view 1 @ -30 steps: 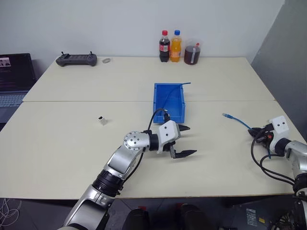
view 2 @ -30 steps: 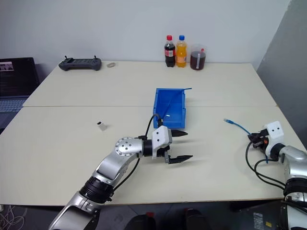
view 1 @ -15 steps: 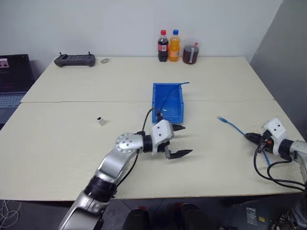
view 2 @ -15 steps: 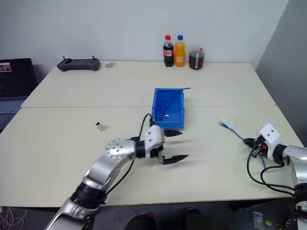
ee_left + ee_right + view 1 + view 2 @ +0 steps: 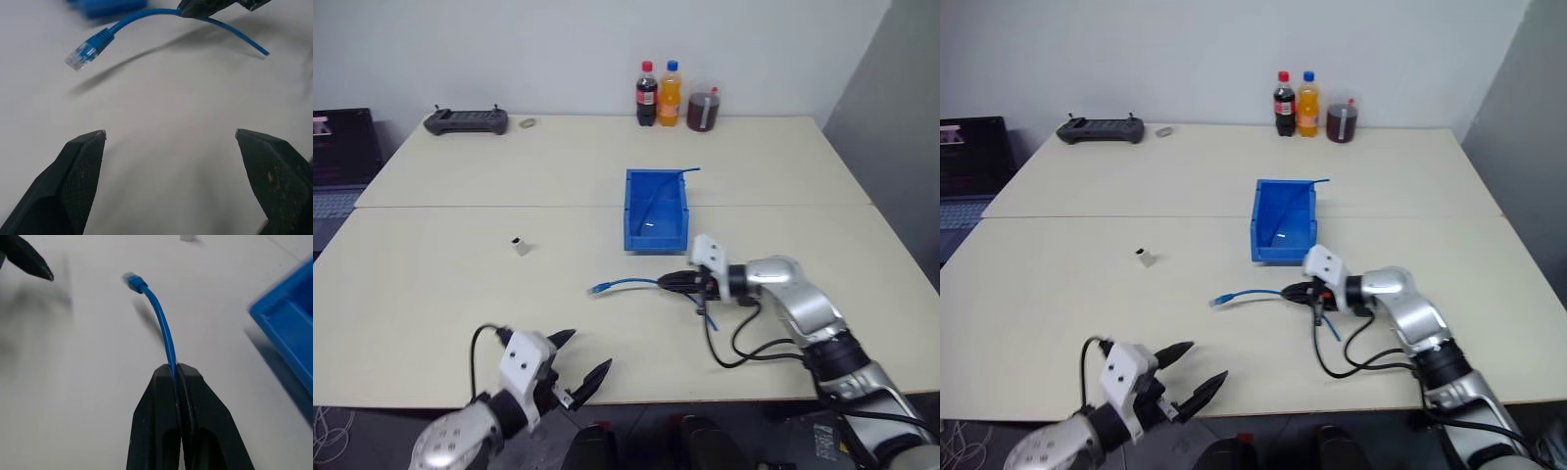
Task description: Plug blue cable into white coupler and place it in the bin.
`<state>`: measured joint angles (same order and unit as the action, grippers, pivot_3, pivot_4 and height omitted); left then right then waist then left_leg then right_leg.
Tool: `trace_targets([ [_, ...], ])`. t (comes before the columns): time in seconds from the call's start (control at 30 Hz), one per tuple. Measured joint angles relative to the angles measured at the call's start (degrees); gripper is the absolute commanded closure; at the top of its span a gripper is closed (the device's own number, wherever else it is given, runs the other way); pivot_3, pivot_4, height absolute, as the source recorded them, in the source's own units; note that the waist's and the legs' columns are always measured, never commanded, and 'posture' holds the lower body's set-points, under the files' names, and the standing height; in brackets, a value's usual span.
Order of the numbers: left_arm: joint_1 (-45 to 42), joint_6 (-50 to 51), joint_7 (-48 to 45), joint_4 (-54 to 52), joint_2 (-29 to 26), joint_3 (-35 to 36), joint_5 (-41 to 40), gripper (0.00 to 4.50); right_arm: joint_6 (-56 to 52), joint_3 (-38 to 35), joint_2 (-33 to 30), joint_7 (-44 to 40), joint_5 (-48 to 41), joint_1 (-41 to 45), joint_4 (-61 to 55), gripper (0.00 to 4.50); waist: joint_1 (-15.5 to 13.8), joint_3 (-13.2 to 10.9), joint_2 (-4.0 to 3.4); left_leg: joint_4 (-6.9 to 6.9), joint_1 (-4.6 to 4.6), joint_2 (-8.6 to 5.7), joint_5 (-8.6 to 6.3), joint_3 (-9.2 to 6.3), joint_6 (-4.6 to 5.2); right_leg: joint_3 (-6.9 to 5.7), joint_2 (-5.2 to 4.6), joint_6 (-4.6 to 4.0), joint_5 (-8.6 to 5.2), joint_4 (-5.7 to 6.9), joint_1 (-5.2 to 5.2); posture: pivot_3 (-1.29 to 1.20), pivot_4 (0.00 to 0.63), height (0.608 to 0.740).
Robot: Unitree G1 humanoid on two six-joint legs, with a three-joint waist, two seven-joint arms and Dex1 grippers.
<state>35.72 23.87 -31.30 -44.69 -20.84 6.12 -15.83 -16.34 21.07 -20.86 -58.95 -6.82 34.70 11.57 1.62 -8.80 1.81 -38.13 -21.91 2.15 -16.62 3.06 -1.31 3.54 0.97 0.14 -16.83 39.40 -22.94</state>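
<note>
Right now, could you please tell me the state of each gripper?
Left gripper: open, holding nothing.
Right gripper: closed on the blue cable.

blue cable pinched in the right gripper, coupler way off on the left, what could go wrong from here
The right gripper pinches the blue cable well back from its plug, so the free end may droop or swing and miss the socket. The white coupler lies loose on the table, ungripped; the open left gripper hangs near the table's front edge, so pushing the plug in could just shove it away.

The bin (image 5: 288, 333) is cut by the right wrist view's edge; the white coupler (image 5: 187, 237) too.
</note>
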Motion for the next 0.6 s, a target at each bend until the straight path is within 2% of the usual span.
trace_targets([
  [0.03,1.2,-0.9,1.1,-0.4,0.9,-0.9,0.8,0.0,1.0,0.7,0.8,0.2,1.0,0.5,1.7,4.45,-0.2,0.0,0.0,0.0,0.01,-0.08,-0.02,-0.01,0.04,0.0,-0.07,0.0,0.0,-0.03,0.03,0.0,0.15,0.74],
  [0.2,5.4,-5.9,6.0,-0.4,4.8,-4.5,4.5,0.0,3.7,2.0,4.3,-0.4,2.3,2.3,10.5,3.27,0.2,0.0,0.01,0.03,0.02,-0.16,-0.06,0.03,0.18,0.04,-0.14,0.01,0.0,-0.16,0.09,0.0,0.15,0.74],
  [0.43,4.7,-8.3,6.8,0.7,3.9,-4.1,4.7,0.0,4.6,1.7,3.3,-1.9,2.2,1.7,10.7,1.87,0.3,0.0,0.0,0.08,0.01,-0.16,-0.06,0.01,0.18,0.01,-0.11,0.01,0.0,-0.18,0.07,0.0,0.15,0.74],
  [0.5,0.8,-7.7,5.1,2.1,0.8,-2.3,3.4,0.0,1.8,-0.1,1.2,-2.2,0.6,-0.8,5.9,1.44,-0.2,-0.1,-0.06,0.07,-0.07,-0.19,-0.06,-0.12,0.18,-0.1,-0.13,0.01,0.0,-0.17,0.06,0.0,0.15,0.74],
  [0.6,-7.9,-6.7,1.1,6.9,-6.9,3.7,1.0,0.0,-6.6,-4.8,-4.2,-4.1,-5.5,-3.9,-5.3,1.44,-0.2,-0.1,-0.12,0.02,-0.11,-0.22,-0.05,-0.3,0.19,-0.24,-0.14,0.01,0.0,-0.06,0.05,0.0,0.15,0.74],
])
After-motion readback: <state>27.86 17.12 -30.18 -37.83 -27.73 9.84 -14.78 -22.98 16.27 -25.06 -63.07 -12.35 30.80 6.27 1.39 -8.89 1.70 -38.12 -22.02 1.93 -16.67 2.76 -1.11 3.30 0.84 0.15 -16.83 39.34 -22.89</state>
